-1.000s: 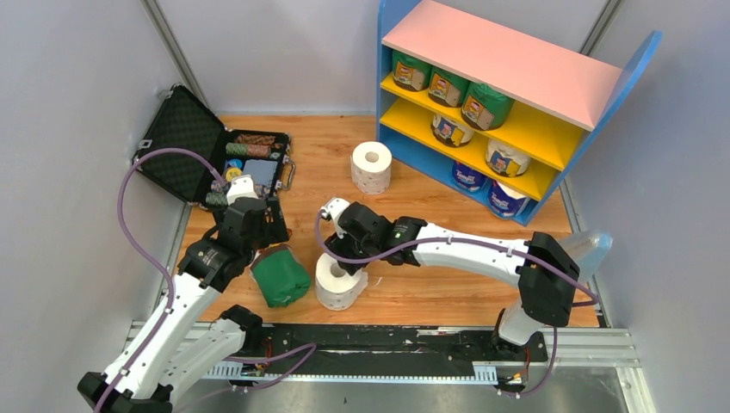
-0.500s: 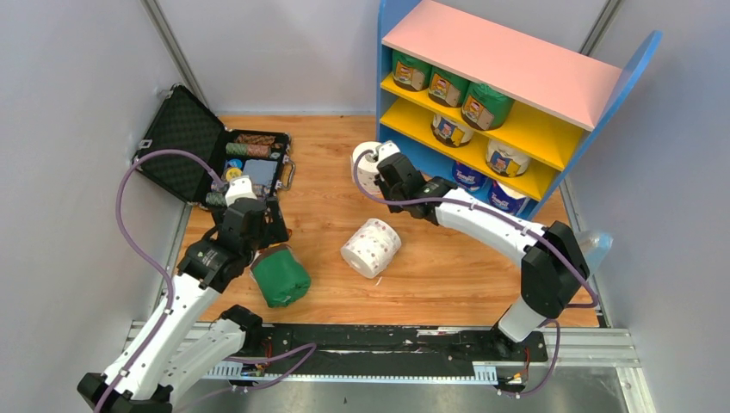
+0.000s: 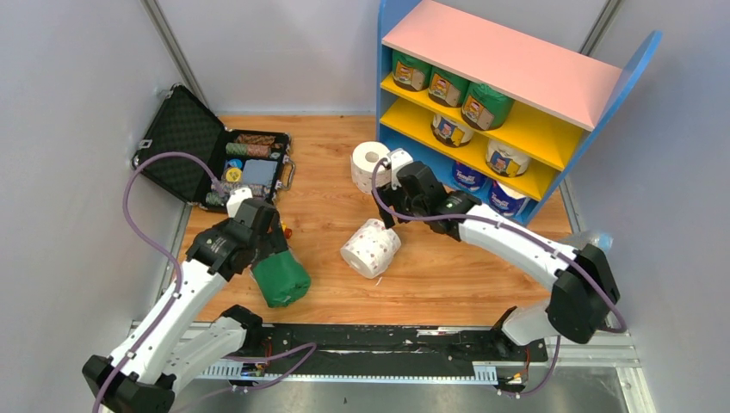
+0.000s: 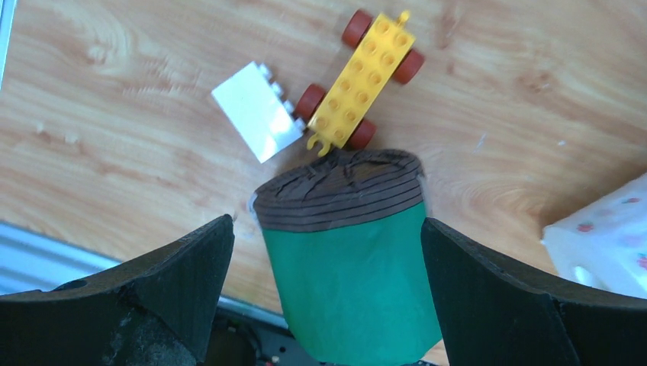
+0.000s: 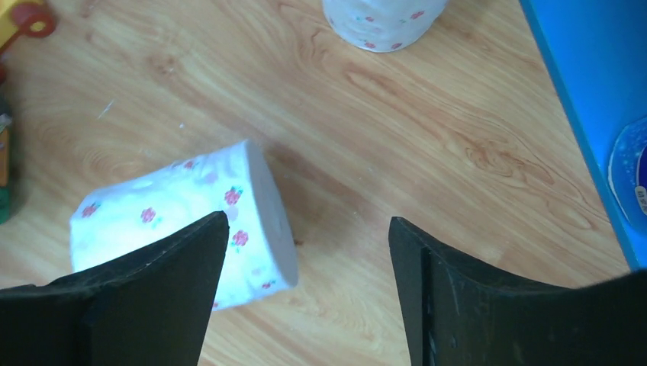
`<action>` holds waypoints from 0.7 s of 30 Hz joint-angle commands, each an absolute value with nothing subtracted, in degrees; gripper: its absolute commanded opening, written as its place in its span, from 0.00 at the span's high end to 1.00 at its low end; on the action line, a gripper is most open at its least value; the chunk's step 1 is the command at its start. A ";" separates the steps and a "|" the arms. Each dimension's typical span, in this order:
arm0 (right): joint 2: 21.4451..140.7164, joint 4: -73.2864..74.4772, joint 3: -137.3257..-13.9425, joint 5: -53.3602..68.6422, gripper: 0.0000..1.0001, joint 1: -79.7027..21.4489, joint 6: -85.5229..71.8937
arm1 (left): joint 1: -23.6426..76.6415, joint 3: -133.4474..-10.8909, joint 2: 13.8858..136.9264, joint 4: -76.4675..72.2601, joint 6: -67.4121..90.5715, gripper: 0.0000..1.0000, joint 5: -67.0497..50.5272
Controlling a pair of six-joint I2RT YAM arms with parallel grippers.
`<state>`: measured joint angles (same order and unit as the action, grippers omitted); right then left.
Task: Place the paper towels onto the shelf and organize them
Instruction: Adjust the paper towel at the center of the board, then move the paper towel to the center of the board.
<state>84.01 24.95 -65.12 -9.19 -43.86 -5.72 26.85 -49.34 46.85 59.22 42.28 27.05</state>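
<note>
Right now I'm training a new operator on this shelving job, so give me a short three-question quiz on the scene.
1. True or false: the dotted roll nearer the arms stands upright.
2. How many green rolls sit on the upper yellow board of the shelf?
3. The right end effector holds: A a dotted roll, B a blue roll, C nothing.
Key: 1 false, it lies on its side; 2 three; 3 C.

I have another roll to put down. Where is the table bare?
Bare wood: at the back, between the black case and the upright white roll; and near right, beneath the right arm, from the tipped dotted roll toward the shelf. Crowded: near left, where the green roll, toy car and white brick sit close together.
</note>
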 commanded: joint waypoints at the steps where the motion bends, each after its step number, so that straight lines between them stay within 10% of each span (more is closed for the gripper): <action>1: 76.98 18.75 -60.57 -1.74 0.19 -44.27 -7.57 | 26.54 -51.17 50.14 66.70 48.68 0.00 27.01; 21: 65.71 10.97 -47.32 15.70 0.11 -50.85 -0.77 | 26.54 -43.17 59.11 49.59 56.88 0.00 2.53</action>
